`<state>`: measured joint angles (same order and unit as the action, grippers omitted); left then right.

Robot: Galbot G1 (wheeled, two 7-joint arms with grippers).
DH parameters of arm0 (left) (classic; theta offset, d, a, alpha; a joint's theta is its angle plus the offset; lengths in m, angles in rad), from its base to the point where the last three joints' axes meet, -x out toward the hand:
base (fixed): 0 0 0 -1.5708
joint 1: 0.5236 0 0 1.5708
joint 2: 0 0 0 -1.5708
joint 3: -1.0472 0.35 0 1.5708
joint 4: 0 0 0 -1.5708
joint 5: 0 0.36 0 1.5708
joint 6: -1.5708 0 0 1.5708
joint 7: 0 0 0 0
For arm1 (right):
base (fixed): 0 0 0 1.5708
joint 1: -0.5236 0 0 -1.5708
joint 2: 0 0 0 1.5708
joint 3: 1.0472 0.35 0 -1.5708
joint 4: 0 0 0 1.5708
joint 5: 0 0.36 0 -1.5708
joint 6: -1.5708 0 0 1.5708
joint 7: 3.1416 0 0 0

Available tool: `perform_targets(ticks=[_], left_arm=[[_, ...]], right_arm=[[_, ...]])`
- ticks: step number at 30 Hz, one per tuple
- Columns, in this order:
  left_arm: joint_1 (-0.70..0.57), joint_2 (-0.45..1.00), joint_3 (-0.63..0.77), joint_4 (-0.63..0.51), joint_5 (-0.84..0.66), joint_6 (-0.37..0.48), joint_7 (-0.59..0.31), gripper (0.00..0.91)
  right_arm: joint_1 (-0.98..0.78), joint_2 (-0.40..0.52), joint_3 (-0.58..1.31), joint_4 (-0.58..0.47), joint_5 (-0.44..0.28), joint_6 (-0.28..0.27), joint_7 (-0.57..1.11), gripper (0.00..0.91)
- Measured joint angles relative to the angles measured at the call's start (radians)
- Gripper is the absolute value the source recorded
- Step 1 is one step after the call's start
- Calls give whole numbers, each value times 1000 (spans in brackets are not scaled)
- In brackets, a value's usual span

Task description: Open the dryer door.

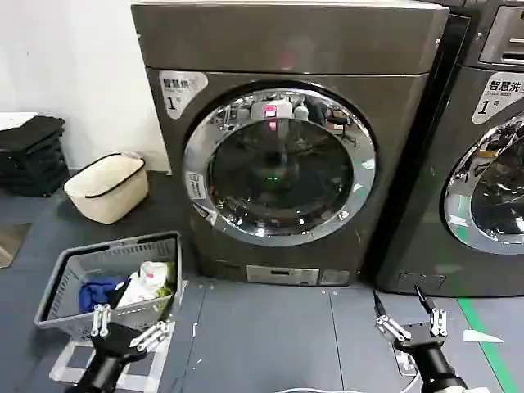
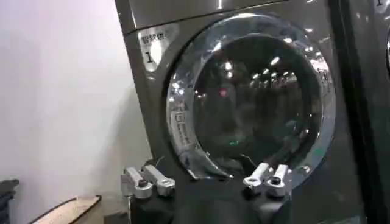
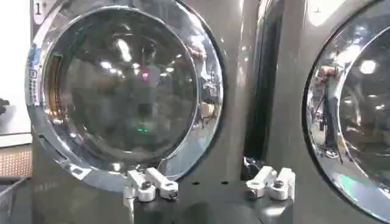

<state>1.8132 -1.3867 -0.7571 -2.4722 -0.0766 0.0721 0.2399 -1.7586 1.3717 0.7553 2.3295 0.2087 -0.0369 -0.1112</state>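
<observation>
Facing round chrome-ringed, dark-glass dryer door (image 1: 280, 166), shut | up ahead of both grippers | left gripper (image 1: 128, 326) released, low | right gripper (image 1: 412, 321) released, low; neither clearly nearer.

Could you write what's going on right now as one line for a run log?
stage: before contact | dryer door: shut | left hand: open, low, by basket | right hand: open, low, right of door

All views facing dryer door (image 1: 280, 166)
</observation>
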Motion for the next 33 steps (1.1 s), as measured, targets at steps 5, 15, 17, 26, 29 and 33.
perform_targets(ticks=[5, 15, 17, 26, 29, 33], left_arm=[[0, 0, 1, 0, 0, 0, 0, 907], [6, -3, 0, -8, 2, 0, 0, 907], [7, -4, 0, -9, 3, 0, 0, 907], [12, -5, -1, -13, 6, 0, 1, 907], [13, -5, -1, -13, 10, 0, 1, 907], [12, -8, 3, -13, 17, 0, 2, 907]], right_arm=[[24, -25, -28, 8, -9, -27, -34, 907], [135, -122, -55, -41, 121, -41, -134, 907], [165, -147, -64, -57, 145, -46, -144, 907], [313, -269, -120, -130, 239, -59, -139, 907], [367, -308, -143, -155, 267, -62, -133, 907], [441, -358, -185, -194, 295, -68, -125, 907]])
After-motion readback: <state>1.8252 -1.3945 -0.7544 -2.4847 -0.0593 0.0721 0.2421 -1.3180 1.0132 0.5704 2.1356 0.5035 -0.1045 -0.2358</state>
